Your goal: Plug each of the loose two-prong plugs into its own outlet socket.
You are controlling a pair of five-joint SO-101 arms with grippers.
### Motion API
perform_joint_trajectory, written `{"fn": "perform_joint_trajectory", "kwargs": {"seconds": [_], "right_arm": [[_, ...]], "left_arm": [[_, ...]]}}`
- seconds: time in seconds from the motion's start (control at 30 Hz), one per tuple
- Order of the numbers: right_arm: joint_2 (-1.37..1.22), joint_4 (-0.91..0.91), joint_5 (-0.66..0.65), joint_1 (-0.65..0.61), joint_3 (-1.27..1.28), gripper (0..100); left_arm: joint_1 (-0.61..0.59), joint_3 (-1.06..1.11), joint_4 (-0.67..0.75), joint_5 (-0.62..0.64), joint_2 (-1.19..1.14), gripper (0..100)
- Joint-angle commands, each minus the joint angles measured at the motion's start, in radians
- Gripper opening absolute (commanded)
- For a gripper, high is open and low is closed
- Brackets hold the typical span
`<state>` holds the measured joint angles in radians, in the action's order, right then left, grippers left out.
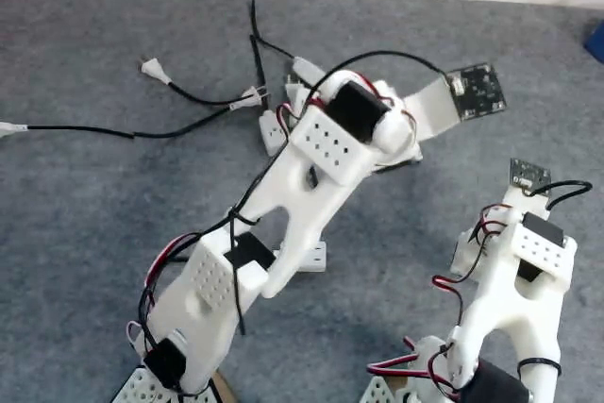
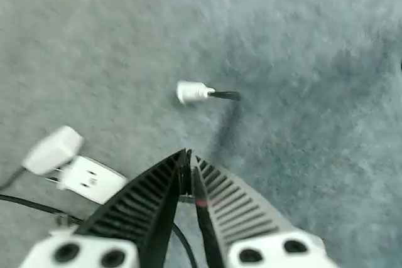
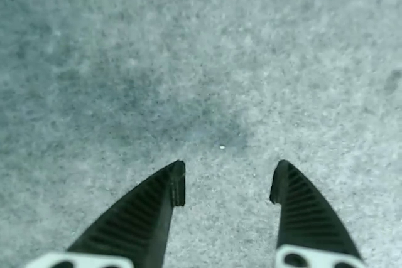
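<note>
Step in hand, as I read it: approach for a pickup. My left gripper [image 2: 188, 156], jaws pressed together with nothing visibly between them, hangs short of a loose plug [image 2: 196, 92] on the carpet [image 2: 301, 42], outlet socket [image 2: 88, 180] nearby. Right gripper [image 3: 229, 167] gapes empty. Next I'd open left, straddle the plug body
</note>
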<state>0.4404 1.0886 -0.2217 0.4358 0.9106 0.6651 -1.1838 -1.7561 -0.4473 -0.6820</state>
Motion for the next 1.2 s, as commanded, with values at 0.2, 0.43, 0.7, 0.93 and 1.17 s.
{"fn": "perform_joint_trajectory", "kwargs": {"seconds": [0.2,0.43,0.7,0.93,1.17], "right_arm": [[0.028,-0.008,0.002,0.013,-0.013,22.4],[0.027,-0.001,-0.048,-0.038,-0.015,22.4],[0.027,0.298,-0.011,-0.371,-0.228,22.4],[0.027,0.461,0.098,-0.622,-0.414,22.4],[-0.024,0.423,0.071,-0.671,-0.426,22.4]], "left_arm": [[0.091,0.461,-0.011,0.003,0.216,3],[0.044,0.713,-0.003,0.026,0.473,13],[-0.409,0.719,0.018,0.356,0.513,12],[-0.596,0.918,0.081,0.474,0.513,20],[-0.676,1.409,0.489,0.470,0.527,22]]}}
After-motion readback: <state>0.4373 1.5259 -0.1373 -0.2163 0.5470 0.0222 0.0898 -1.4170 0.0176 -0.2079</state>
